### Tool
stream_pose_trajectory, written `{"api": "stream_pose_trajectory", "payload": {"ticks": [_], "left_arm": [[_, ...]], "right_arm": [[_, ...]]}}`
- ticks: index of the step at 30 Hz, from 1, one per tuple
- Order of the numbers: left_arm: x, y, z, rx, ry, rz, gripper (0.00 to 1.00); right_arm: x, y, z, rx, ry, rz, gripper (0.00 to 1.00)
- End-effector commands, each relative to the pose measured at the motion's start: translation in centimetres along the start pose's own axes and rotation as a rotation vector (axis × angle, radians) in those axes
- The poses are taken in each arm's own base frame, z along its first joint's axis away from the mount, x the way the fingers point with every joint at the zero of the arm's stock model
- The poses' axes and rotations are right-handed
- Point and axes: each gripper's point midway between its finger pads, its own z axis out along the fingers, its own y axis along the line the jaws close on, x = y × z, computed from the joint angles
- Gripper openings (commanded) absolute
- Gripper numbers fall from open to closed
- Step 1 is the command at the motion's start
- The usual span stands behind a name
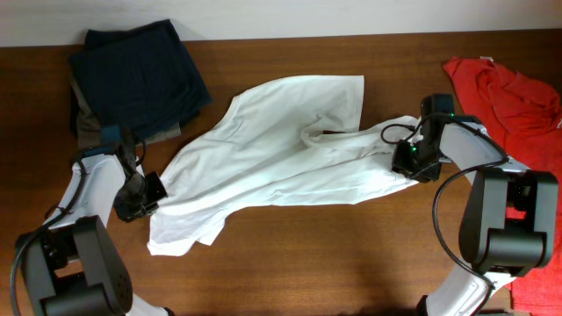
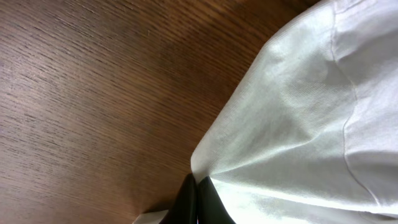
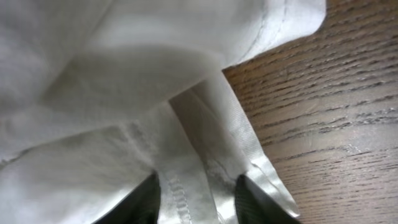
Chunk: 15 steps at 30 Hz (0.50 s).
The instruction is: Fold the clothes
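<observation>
The white T-shirt (image 1: 281, 149) lies loosely spread and wrinkled across the middle of the table, one corner reaching toward the front left. My left gripper (image 1: 151, 189) is at its left edge; in the left wrist view the left gripper (image 2: 198, 183) is shut, pinching a corner of the shirt (image 2: 298, 124). My right gripper (image 1: 408, 162) is at the shirt's right edge. In the right wrist view the right gripper (image 3: 196, 186) has its fingers apart, with a folded hem strip (image 3: 211, 143) of the shirt (image 3: 124, 74) lying between them.
A navy folded garment (image 1: 140, 75) lies on a grey one (image 1: 83, 118) at the back left. A red-orange shirt (image 1: 509, 96) lies at the right edge. Bare wooden table (image 1: 351, 254) shows in front of the white shirt.
</observation>
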Motion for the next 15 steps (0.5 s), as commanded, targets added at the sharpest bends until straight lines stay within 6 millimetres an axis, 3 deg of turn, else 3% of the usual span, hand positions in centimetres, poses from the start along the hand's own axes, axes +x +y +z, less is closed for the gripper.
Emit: {"api": "stream_pose_trajectory", "payload": {"ticks": [1,4,9,11,13,15], "left_arm": [[-0.5,-0.1,-0.7,0.015,-0.027,-0.018,0.00],[-0.5,-0.1,-0.7,0.015,-0.027,-0.018,0.00],[-0.5,-0.1,-0.7,0.015,-0.027,-0.018,0.00],[-0.6,-0.2,-0.7,0.016,-0.029,-0.019,0.00],[-0.5,-0.6,-1.2,0.044,-0.034,-0.018,0.00],[-0.8,-0.8,-4.2,0.077,-0.114,-0.017,0.00]], "right_arm": [[1.0,-0.1,0.5,0.003,0.037,-0.008,0.32],[1.2,-0.3,0.2,0.008,0.055,-0.003,0.28],[0.6,-0.3,-1.8,0.035,0.066,-0.001,0.04],[0.4,-0.1,-2.6,0.036,0.070,0.000,0.04],[0.1,0.2,-4.4,0.033,0.060,-0.001,0.04],[0.0,0.9,-7.8,0.014,0.000,-0.006,0.04]]}}
